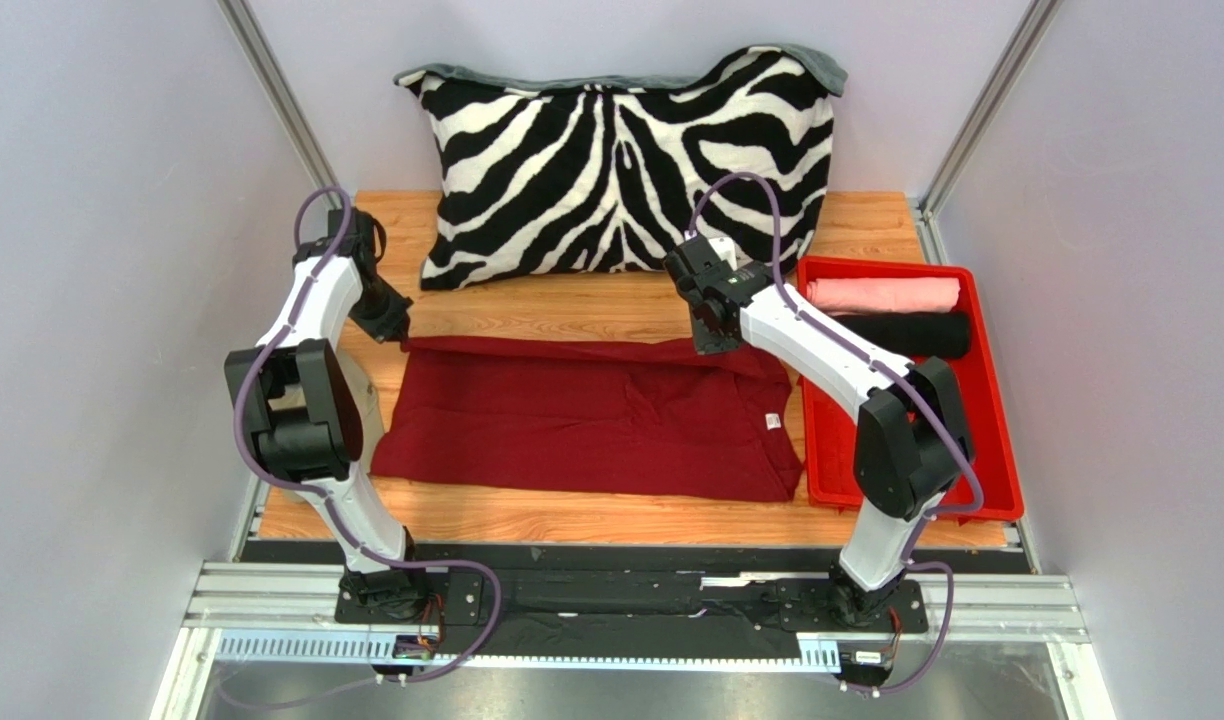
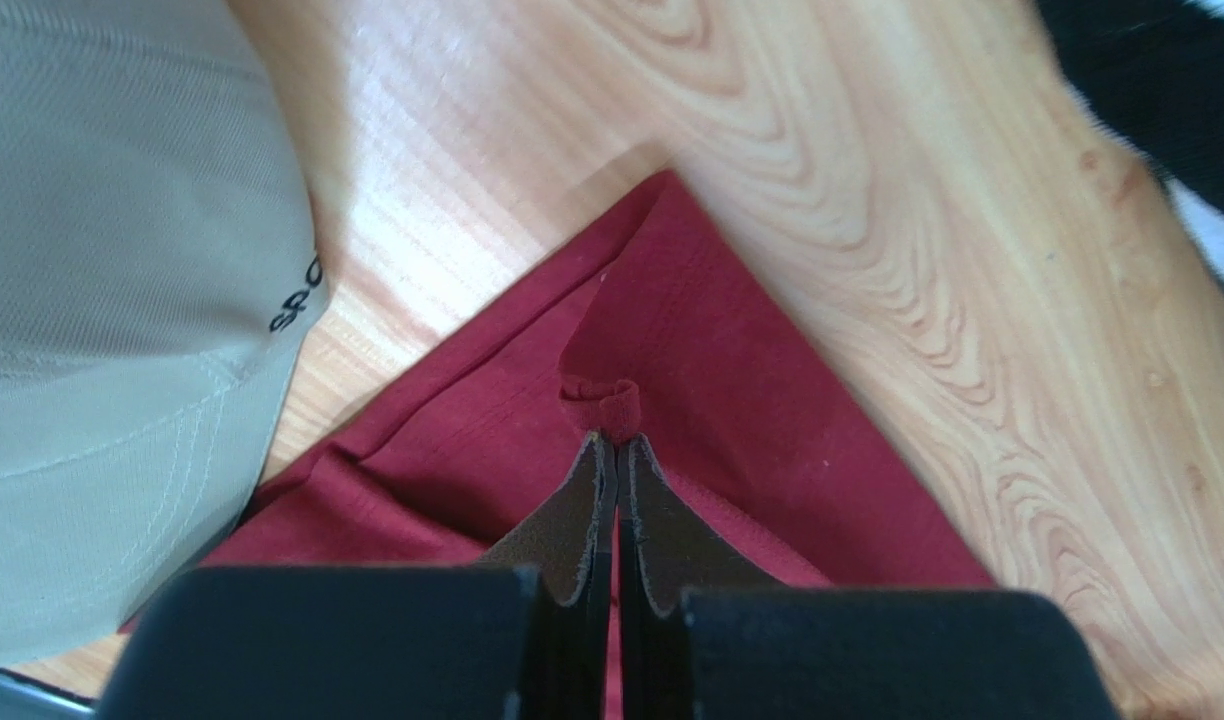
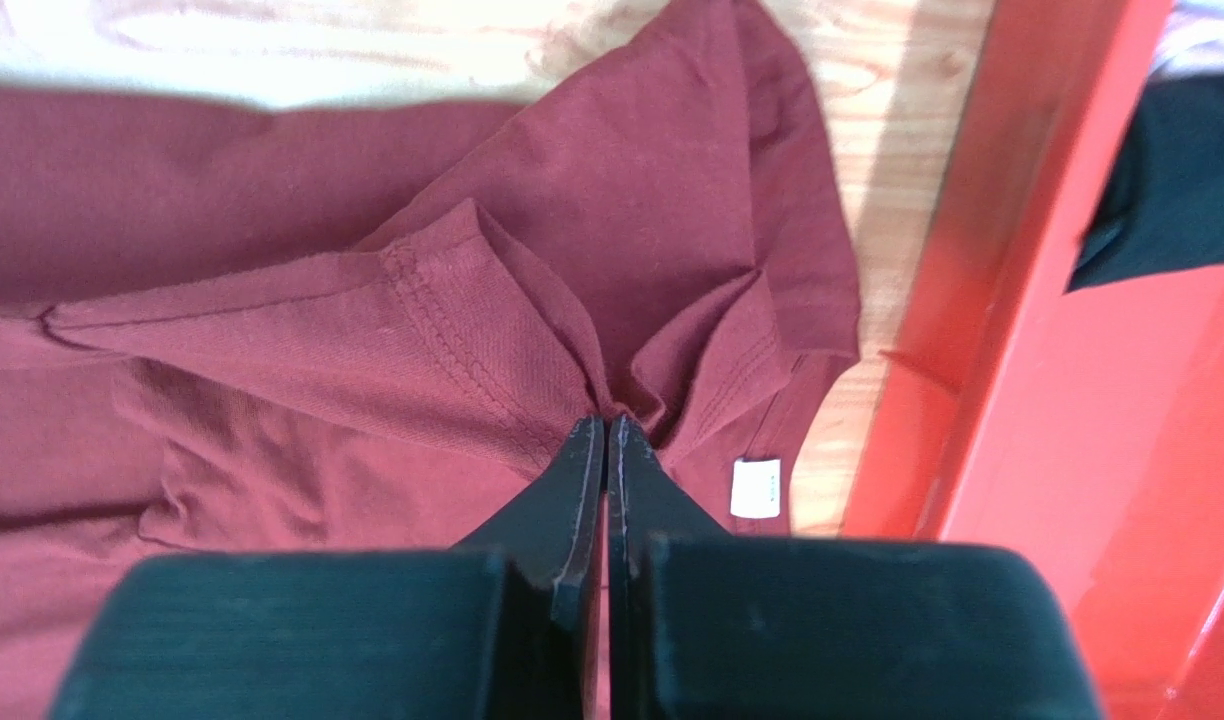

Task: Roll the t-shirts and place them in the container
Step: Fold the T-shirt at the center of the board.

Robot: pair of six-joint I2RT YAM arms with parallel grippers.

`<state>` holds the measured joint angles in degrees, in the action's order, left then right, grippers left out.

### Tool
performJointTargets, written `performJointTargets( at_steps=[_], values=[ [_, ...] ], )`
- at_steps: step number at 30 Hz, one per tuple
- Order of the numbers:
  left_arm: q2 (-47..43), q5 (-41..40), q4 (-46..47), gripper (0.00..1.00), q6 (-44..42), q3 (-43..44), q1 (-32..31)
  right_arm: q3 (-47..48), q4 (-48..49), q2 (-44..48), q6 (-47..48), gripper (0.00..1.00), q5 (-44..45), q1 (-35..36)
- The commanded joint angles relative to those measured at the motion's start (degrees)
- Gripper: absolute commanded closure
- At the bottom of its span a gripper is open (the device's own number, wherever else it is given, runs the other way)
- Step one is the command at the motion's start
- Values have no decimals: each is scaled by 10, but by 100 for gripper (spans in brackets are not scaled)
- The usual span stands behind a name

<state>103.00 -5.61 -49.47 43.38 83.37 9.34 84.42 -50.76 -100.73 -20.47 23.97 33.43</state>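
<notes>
Your left gripper (image 2: pixel 615 438) sits nearest the lens in its wrist view. Both black fingers are pressed flat together, with a small curl of maroon cloth pinched at the tips. That cloth is the far left corner of the dark red t-shirt (image 1: pixel 573 420), a plain, soft, short-sleeved garment. Your right gripper (image 3: pixel 603 423) is likewise closed tip to tip, nipping a gather of the same shirt at its far right edge, where folds and a stitched hem converge on the tips. One small white label (image 3: pixel 755 488) lies just beside them.

Shirts counted: three.
- The dark red t-shirt lies spread and unrolled on the light wooden table (image 1: pixel 603 518), between your two arms.
- The pale pink t-shirt (image 1: pixel 881 293) lies rolled at the far end of the red plastic tray (image 1: pixel 832 450).
- The black t-shirt (image 1: pixel 911 333) lies rolled in the same tray, touching the near side of the pink one.

Trays counted: one, at the right of the table, just beside the maroon shirt's right edge.

One khaki cloth cap (image 2: pixel 107 300) with dark lettering sits at the shirt's left corner; whether it touches the cloth cannot be told.

One large zebra-striped pillow (image 1: pixel 618 165) stands against the back wall, beyond the shirt's far edge.
</notes>
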Motion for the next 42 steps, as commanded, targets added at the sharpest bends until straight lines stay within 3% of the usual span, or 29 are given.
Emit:
performJointTargets(
  at_steps=[1,18,31,42],
  values=[
    [-43,8,25,100,12,-28,9,-14,-10,27,-19,100,14,15],
    [-94,24,20,100,32,-87,31,-42,-34,60,-41,100,28,41],
    [-89,76,58,100,64,-175,47,-123,29,45,-65,99,-23,52],
    [-83,70,51,100,73,-175,57,-126,36,44,-64,99,-26,52]
  ],
)
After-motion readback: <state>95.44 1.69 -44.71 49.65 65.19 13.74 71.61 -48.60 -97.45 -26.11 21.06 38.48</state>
